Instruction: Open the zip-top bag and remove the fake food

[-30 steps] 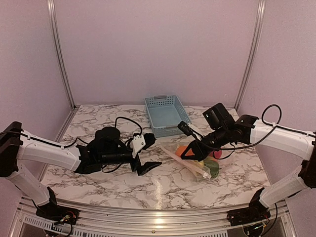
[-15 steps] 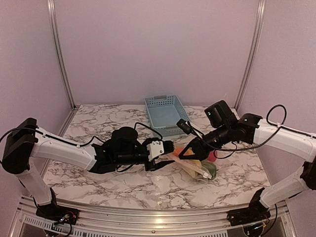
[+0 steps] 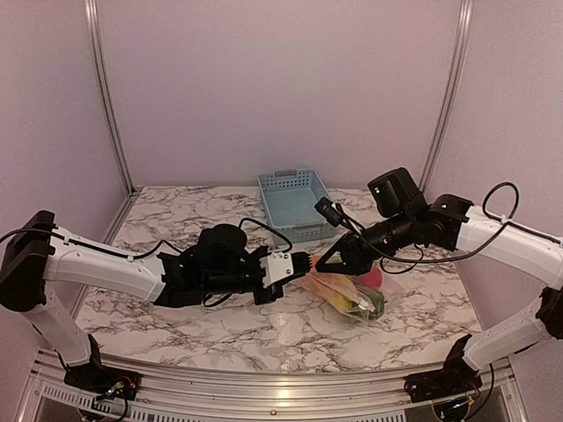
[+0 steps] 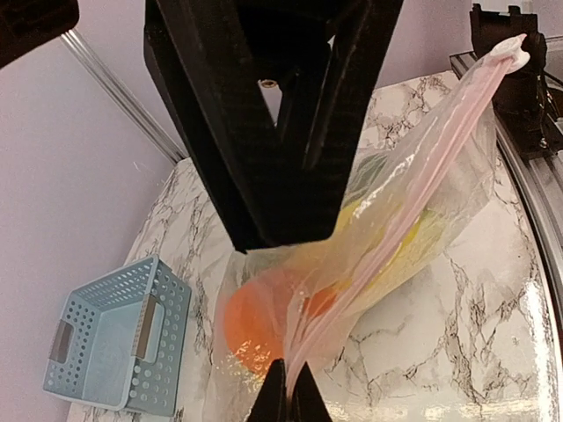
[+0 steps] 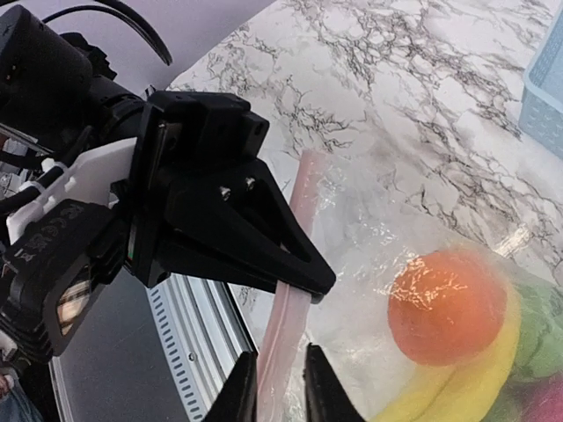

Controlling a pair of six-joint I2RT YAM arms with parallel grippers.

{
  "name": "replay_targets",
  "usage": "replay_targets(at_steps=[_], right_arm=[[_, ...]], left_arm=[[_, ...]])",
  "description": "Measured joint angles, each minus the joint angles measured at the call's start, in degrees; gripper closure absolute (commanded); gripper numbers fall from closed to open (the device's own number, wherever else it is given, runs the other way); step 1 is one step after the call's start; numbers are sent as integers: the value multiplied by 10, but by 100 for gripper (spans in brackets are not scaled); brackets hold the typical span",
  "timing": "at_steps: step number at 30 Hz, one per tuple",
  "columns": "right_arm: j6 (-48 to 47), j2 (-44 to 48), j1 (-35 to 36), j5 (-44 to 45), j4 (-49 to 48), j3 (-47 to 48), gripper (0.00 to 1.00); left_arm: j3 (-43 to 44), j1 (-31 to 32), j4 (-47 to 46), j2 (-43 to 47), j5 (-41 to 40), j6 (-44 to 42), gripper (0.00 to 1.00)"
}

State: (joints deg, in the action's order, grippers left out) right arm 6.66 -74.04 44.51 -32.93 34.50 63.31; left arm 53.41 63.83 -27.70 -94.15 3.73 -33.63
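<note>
**Both claws meeting at the bag's zip strip**

I am looking at the bag [image 3: 347, 292] right of centre on the marble table [image 3: 176, 220], in front of the light blue basket [image 3: 295, 204] and apart from it. Its full end seems to be lying on the tabletop, while the zip strip [image 4: 422, 176] is rising towards the two claws.

The left claw [image 3: 295, 265] is reaching in from the left with its fingers together. It is clamping the pinkish strip, and the right wrist view is showing the black tips pinching it [image 5: 308, 283].

The right claw [image 3: 330, 259] is coming in from the right and meeting the left one at the same end of the bag. In its own camera the two fingertips [image 5: 242, 387] are standing either side of the strip [image 5: 303, 185], with only the strip's width between them. I cannot tell whether they are squeezing it or just flanking it.

The bag is reading as closed, with the strip running as one unbroken band, and the toy food is sitting inside. I am seeing the following through the plastic:
- an orange ball [image 5: 447, 306] nearest the claws
- a yellow banana [image 5: 457, 378] curving beneath the ball
- something green [image 5: 537, 325] beyond the ball
- a pink piece [image 3: 374, 277] at the far right end
</note>
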Motion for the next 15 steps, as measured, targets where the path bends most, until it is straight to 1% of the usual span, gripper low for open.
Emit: replay_targets(at_steps=[2, 3, 4, 5, 9, 15], right_arm=[[-5, 2, 0, 9, -6, 23, 50], [-8, 4, 0, 13, -10, 34, 42], [-9, 6, 0, 17, -15, 44, 30], [-14, 10, 0, 22, -19, 56, 24], [-32, 30, -1, 38, -41, 90, 19], [-63, 73, -6, 52, -61, 93, 17]], left_arm=[[0, -5, 23, 17, -2, 25, 100], [1, -9, 37, 26, -2, 39, 100], [3, -14, 53, 33, 0, 53, 100], [10, -21, 73, 40, 3, 69, 100], [59, -56, 156, 52, 16, 136, 100], [118, -103, 275, 79, 43, 218, 100]])
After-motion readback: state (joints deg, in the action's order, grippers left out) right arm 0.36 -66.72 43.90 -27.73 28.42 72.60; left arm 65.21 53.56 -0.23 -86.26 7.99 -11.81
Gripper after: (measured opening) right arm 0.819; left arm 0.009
